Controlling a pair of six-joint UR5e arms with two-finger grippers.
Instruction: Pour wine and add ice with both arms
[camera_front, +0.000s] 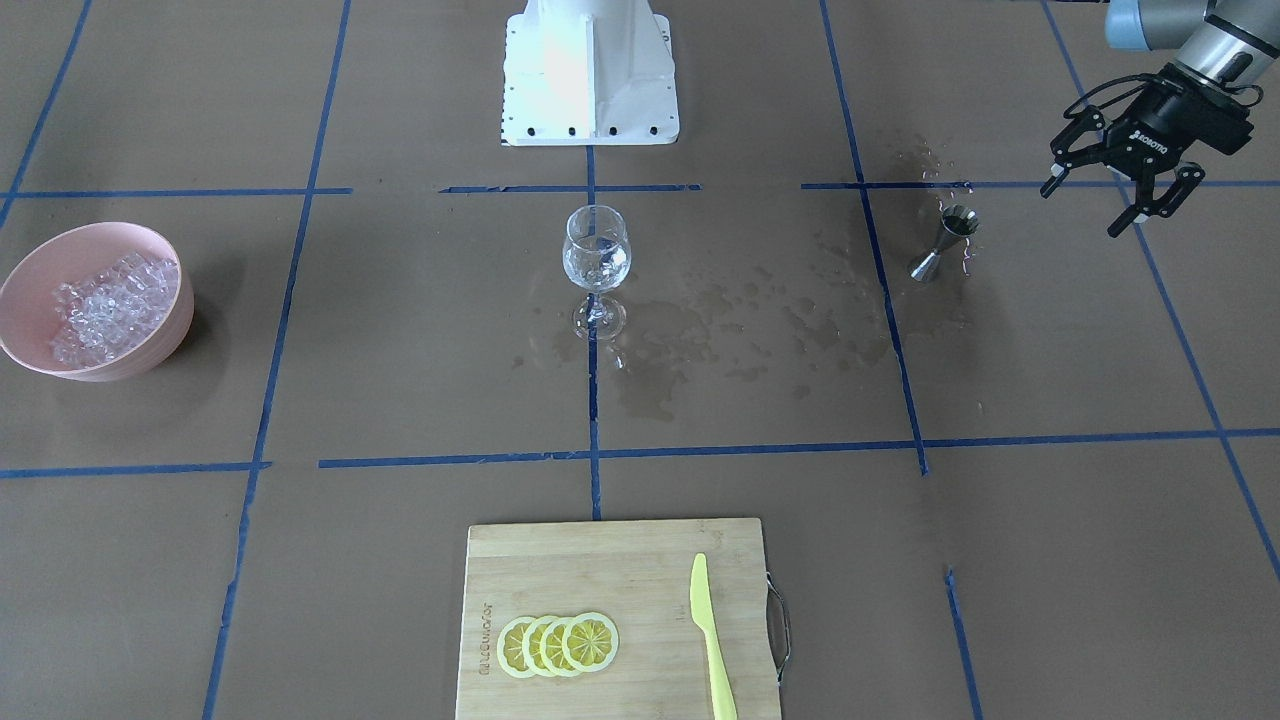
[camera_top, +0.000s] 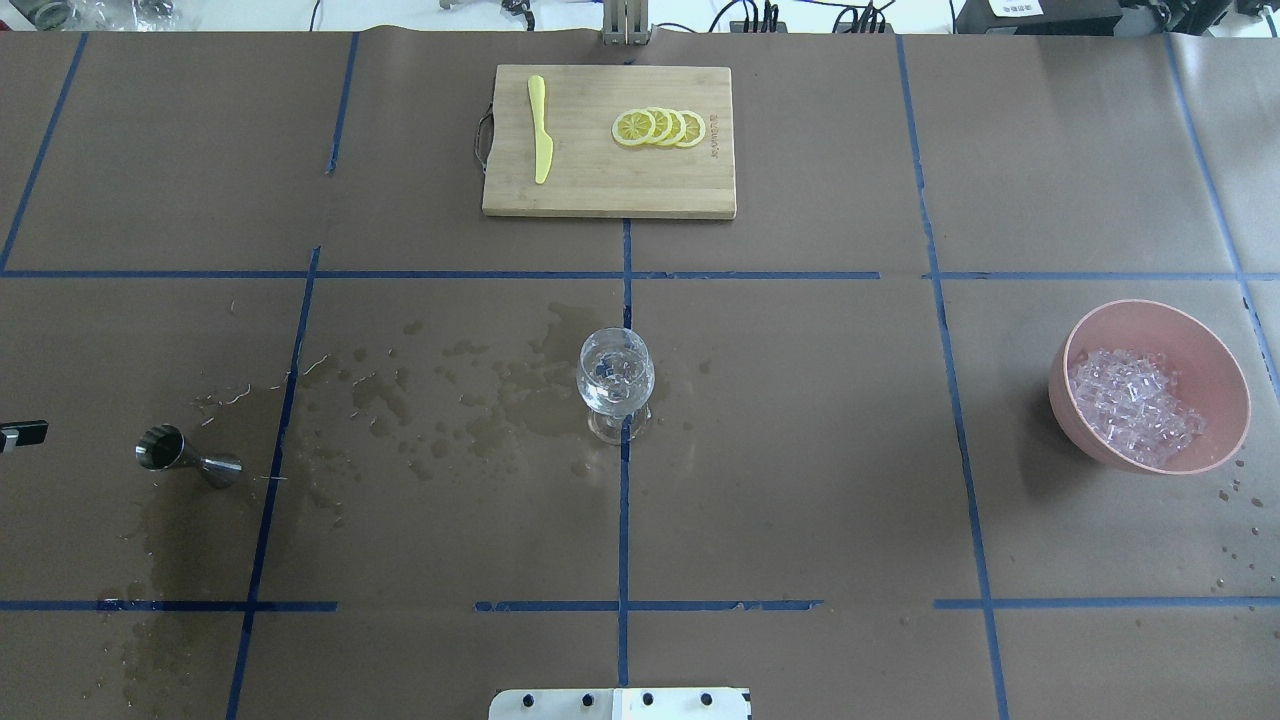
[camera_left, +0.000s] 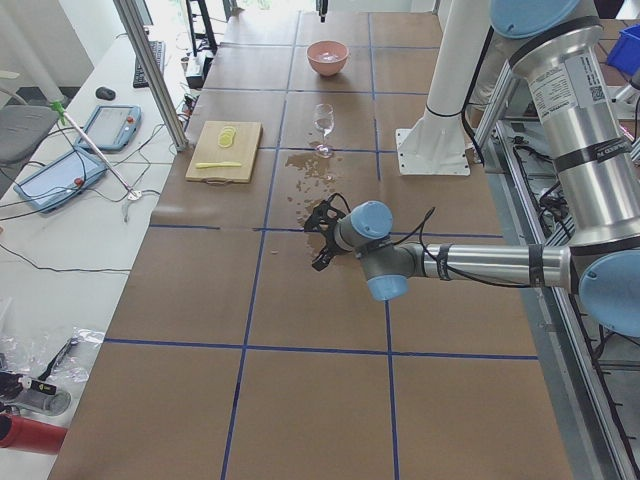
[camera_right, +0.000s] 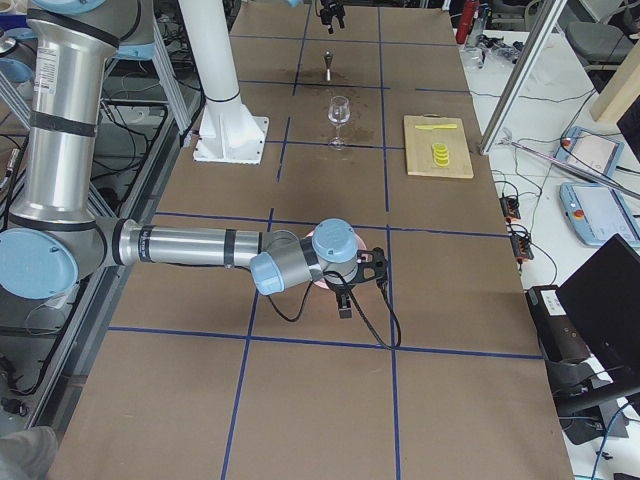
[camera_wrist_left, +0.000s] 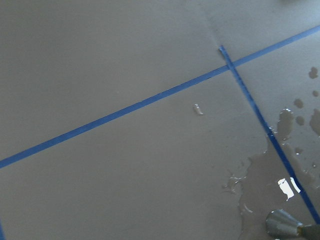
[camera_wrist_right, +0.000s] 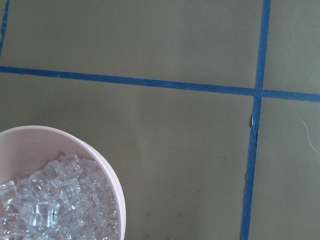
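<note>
A clear stemmed glass (camera_front: 597, 262) stands at the table's middle with a little clear wine in it; it also shows in the overhead view (camera_top: 615, 385). A steel jigger (camera_front: 945, 243) stands on a wet patch. My left gripper (camera_front: 1080, 210) hangs open and empty, beside and above the jigger, which also shows in the left wrist view (camera_wrist_left: 285, 225). A pink bowl (camera_front: 160, 330) holds a heap of ice (camera_front: 110, 305). My right gripper (camera_right: 345, 295) hovers by the bowl, with ice in the right wrist view (camera_wrist_right: 55, 205); it is open.
A wooden cutting board (camera_front: 600, 570) with lemon slices (camera_front: 558, 645) and a yellow knife (camera_front: 710, 635) lies at the operators' edge. Dark splash stains (camera_front: 740, 330) spread between glass and jigger. The white robot base (camera_front: 590, 70) stands behind the glass.
</note>
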